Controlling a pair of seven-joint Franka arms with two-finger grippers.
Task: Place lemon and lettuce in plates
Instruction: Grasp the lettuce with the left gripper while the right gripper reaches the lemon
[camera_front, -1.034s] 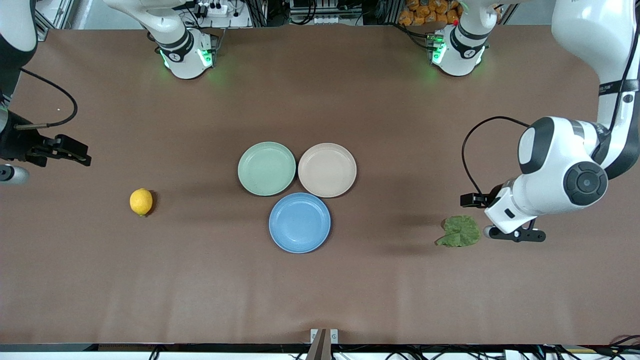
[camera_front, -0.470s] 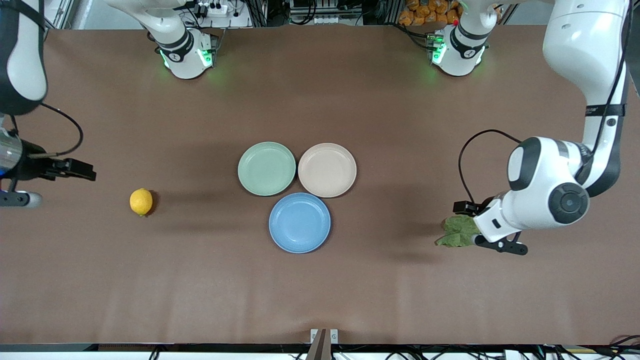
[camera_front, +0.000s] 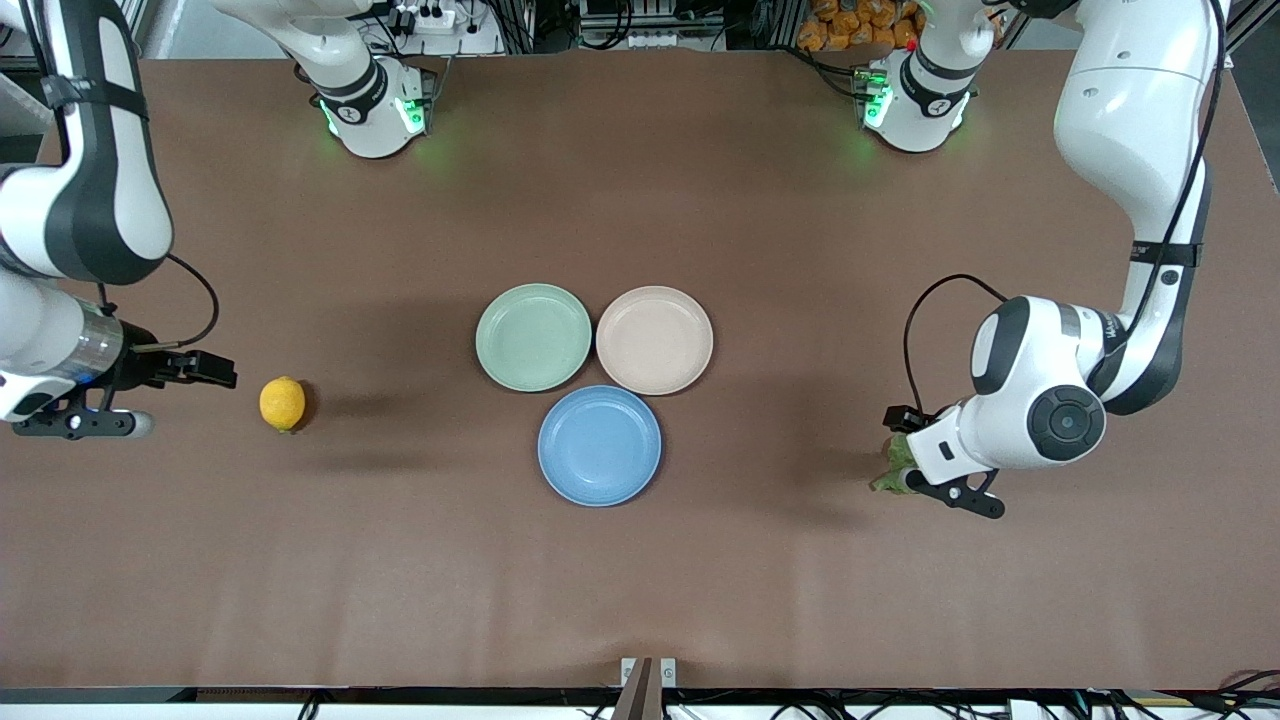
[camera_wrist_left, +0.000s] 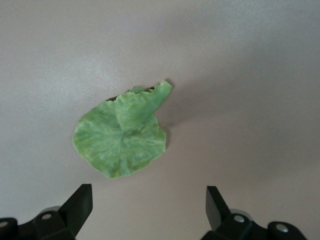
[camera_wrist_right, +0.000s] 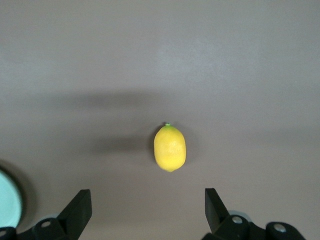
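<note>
The lemon (camera_front: 283, 403) lies on the table toward the right arm's end and also shows in the right wrist view (camera_wrist_right: 170, 148). My right gripper (camera_front: 75, 424) is open and empty (camera_wrist_right: 148, 210), over the table beside the lemon. The lettuce (camera_wrist_left: 120, 140) lies flat toward the left arm's end; in the front view only its edge (camera_front: 889, 472) shows past my left hand. My left gripper (camera_front: 945, 482) is open and empty (camera_wrist_left: 149, 210), over the table at the leaf's edge. The beige-pink plate (camera_front: 654, 340) and the light blue plate (camera_front: 599, 445) sit empty mid-table.
A mint-green plate (camera_front: 533, 337) sits empty beside the beige-pink plate, touching the cluster; its rim shows in the right wrist view (camera_wrist_right: 7, 205). Both arm bases stand along the table's edge farthest from the front camera.
Both arms have moved in toward the middle. My left hand now covers most of the lettuce in the front view. My right gripper has come closer to the lemon.
</note>
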